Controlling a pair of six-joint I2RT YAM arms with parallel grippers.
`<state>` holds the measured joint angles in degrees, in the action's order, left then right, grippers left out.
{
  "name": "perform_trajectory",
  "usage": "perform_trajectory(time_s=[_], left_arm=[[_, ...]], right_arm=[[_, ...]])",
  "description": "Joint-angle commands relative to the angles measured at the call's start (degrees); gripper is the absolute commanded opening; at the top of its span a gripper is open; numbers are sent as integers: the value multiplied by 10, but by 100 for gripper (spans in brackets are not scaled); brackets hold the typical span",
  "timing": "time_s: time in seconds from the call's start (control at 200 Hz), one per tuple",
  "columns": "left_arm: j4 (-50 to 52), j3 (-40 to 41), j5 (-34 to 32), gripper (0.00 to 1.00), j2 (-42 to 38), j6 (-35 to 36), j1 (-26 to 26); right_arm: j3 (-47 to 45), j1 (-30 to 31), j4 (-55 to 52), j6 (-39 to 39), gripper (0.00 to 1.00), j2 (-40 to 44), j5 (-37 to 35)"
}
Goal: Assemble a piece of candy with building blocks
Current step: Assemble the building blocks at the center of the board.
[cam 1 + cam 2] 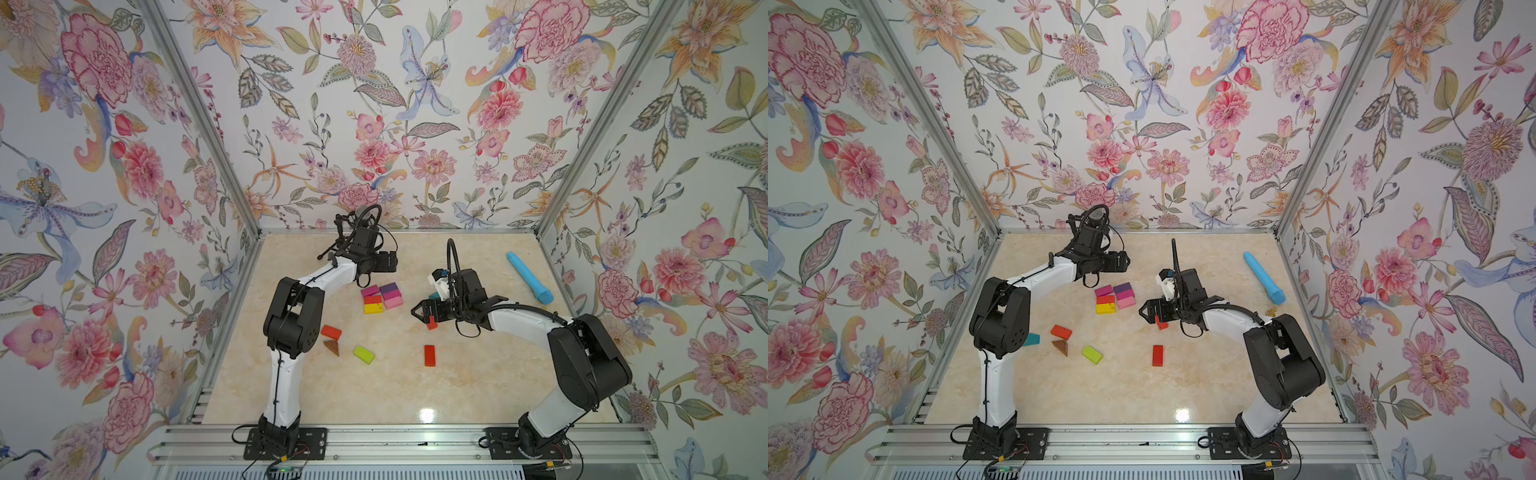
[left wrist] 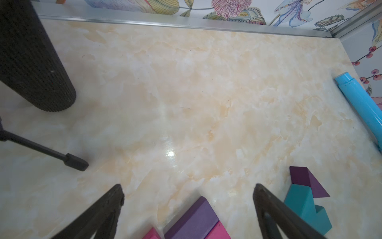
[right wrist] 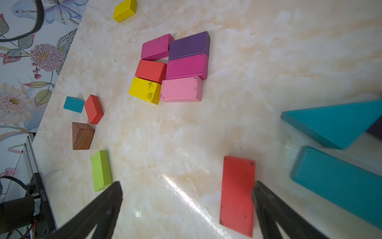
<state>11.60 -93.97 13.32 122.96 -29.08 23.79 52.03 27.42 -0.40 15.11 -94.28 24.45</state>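
Two arms reach inward over the marble-patterned desk. Rising from its base, the left arm bends at the elbow and stretches toward the far side. The left hand hangs above the far edge of a cluster of six bricks, its fingers wide apart with nothing between them. The right arm folds low, with its forearm running toward the middle, and the right hand points across at the cluster, also spread wide. A flat red brick lies on the desk between its fingers, close against one finger; I cannot tell whether they touch, and the brick is not gripped. The cluster sits mid-desk as two touching rows: magenta, red and yellow in one, purple, magenta and pink in the other. Loose near the left elbow lie a second red brick, a brown triangle, a small teal brick and a green brick, with a third red brick nearer the middle. Beneath the right wrist sit a teal triangle, a long teal brick and a purple triangle. A light-blue stick lies near the right wall, and a black microphone stands at the far edge.
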Motion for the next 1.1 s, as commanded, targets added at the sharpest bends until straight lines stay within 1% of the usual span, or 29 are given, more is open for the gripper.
perform_trajectory(time_s=[0.0, 0.16, 0.345, 0.696, 1.096], left_arm=[[39, -22, 4, 99, 28, 26, 2], [48, -31, -3, 99, 45, 35, 2], [51, -30, 8, 99, 58, 40, 2], [42, 8, 26, 99, 54, 57, 5], [54, 20, 35, 99, 48, 73, 18]], right_arm=[[-2, -2, -9, -18, 100, 12, -8], [-1, 2, -3, -12, 100, 2, -8], [0, 2, -3, -11, 100, 6, -15], [0, -7, -3, -11, 100, 1, -24], [-1, -15, 1, -12, 100, -6, -22]])
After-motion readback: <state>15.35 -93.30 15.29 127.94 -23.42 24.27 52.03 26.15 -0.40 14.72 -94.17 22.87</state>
